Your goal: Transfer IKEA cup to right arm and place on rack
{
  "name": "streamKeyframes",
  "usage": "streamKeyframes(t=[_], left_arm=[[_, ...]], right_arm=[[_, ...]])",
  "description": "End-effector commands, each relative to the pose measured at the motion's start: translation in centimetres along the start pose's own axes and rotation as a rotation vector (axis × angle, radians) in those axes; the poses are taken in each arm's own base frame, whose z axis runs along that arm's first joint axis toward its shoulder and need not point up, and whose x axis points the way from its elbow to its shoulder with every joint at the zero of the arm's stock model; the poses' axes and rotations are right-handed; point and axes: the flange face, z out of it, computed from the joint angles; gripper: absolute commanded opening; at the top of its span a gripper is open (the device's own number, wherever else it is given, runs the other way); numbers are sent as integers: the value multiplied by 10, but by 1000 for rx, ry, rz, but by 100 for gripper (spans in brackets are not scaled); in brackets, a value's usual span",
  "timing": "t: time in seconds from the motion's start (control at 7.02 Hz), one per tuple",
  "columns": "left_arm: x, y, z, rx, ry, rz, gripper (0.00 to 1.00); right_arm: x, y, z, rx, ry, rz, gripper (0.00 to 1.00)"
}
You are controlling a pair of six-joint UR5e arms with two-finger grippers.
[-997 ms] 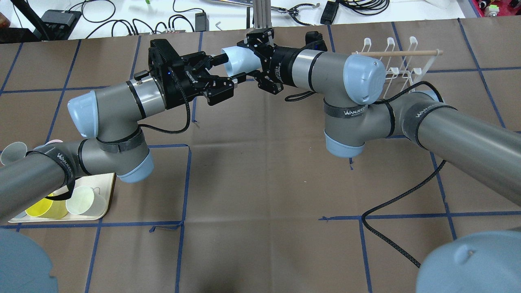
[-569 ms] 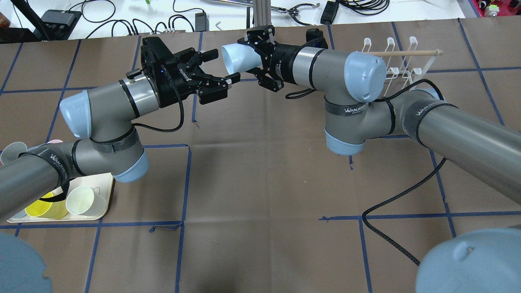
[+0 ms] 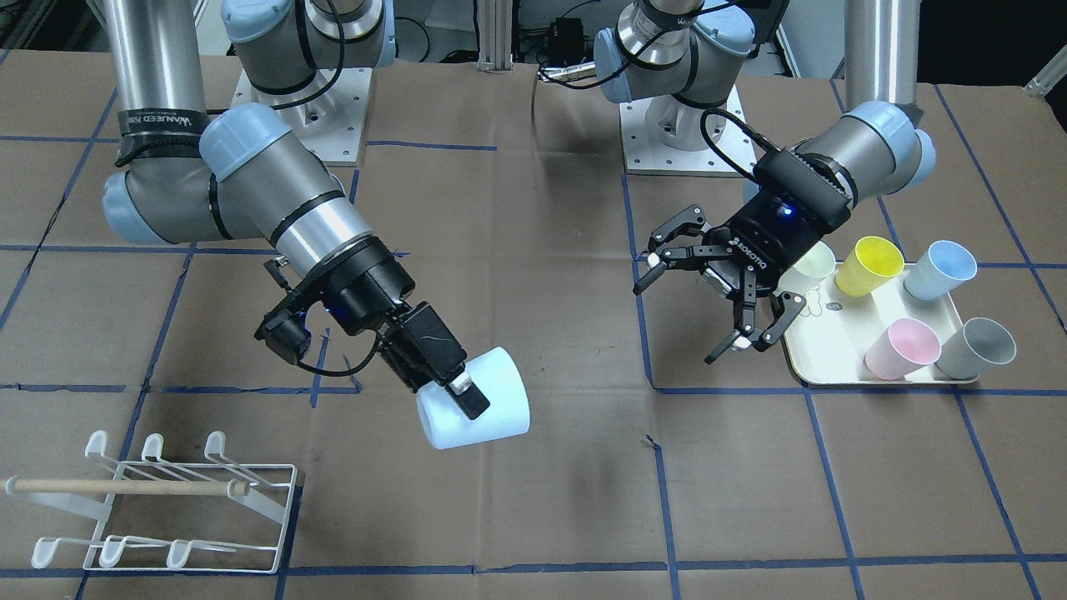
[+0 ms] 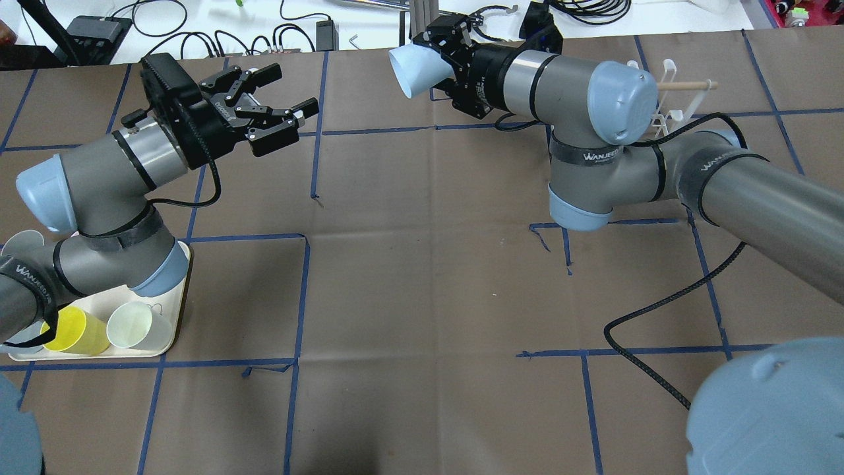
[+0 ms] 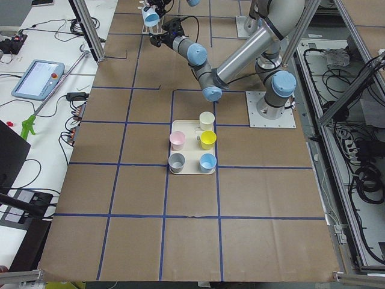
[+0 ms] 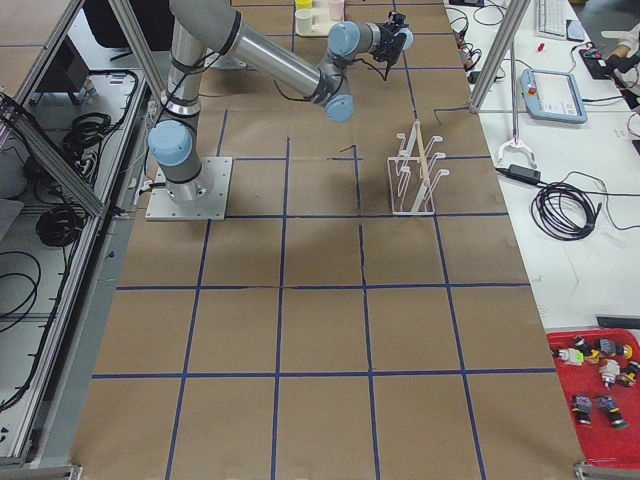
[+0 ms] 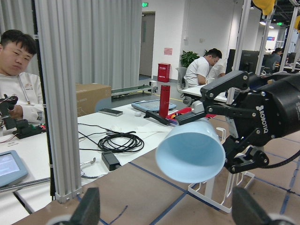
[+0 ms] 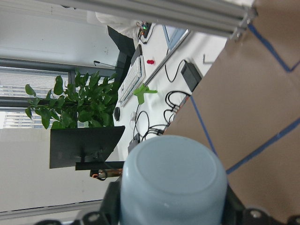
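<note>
My right gripper [image 3: 461, 398] is closed on the base end of the pale blue cup [image 3: 500, 400]. It holds the cup on its side in the air above the brown surface [image 3: 567, 517], and the white wire rack [image 3: 167, 500] sits on that surface near it. My left gripper [image 3: 700, 304] hangs spread wide with nothing in it, well apart from the cup and away from the cream tray [image 3: 821, 367], where five more cups [image 3: 871, 265] stand.
</note>
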Motion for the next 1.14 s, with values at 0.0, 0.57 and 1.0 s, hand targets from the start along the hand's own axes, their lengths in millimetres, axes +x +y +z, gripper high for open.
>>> streamKeyframes(t=[0.0,0.57,1.0], left_arm=[[-52,-27,16,-96,-143,-63,99],[-80,-94,75,-656,-551,-253,99],[-29,-109,45,-1017,-661,-489,100]], right_arm=[[12,-41,-14,128,66,-306,36],[21,-113,-38,301,286,-913,33],[48,-165,-38,314,433,-1179,33]])
